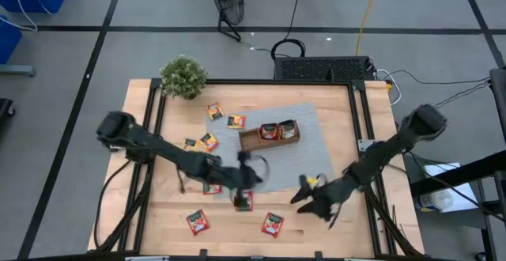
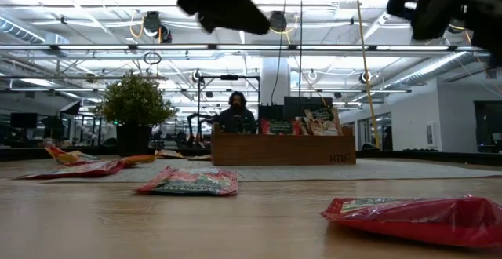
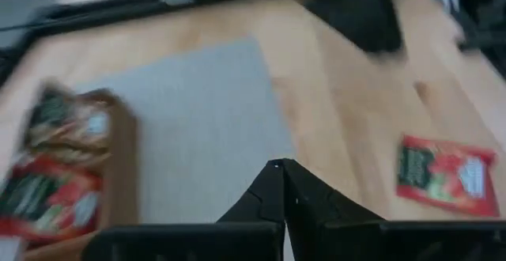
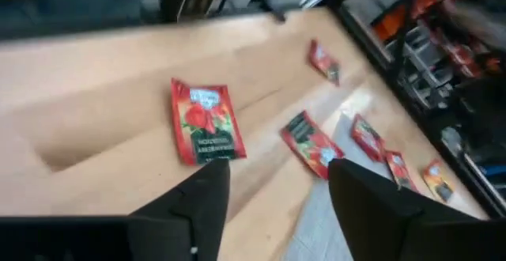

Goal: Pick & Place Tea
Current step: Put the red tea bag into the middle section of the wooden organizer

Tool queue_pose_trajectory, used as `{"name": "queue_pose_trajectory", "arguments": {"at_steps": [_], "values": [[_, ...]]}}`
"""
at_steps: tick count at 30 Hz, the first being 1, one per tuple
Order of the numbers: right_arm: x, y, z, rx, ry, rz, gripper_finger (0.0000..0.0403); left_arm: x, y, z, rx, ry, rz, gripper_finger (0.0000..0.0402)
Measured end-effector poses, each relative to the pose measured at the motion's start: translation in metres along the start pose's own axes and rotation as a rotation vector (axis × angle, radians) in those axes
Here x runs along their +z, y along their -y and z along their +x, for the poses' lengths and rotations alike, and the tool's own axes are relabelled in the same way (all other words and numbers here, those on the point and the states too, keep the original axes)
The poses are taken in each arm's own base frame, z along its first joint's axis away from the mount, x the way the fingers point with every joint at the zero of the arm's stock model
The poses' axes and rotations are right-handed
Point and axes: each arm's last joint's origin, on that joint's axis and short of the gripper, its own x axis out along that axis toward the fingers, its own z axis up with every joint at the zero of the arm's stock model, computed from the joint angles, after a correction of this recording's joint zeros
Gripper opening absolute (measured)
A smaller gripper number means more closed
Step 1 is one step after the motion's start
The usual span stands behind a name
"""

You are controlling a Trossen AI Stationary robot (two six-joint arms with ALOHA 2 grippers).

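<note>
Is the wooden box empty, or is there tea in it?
Not empty. The wooden box has tea packets in two of its sections; the third section, at the left end seen from above, looks bare.

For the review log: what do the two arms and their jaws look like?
Both arms, left arm and right arm, are dark and slim, with a bulky rounded joint at the outer end. The left gripper and right gripper have matte black, wedge-shaped fingers. No markings are legible.
</note>
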Motion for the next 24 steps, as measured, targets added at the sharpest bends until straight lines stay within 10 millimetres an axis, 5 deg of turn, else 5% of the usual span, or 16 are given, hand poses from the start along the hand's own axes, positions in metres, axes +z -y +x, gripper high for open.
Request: {"name": "queue_pose_trajectory", "arguments": {"at_steps": [8, 24], "values": [[0.008, -0.016, 0.063, 0.195, -0.305, -0.107, 0.0204, -0.039, -0.028, -0.039, 0.015, 0.269, -0.191, 0.0018], [0.016, -0.011, 0.073, 0.297, -0.216, -0.021, 0.0184, -0.044, -0.045, -0.041, 0.097, 0.288, -0.197, 0.0034]]}}
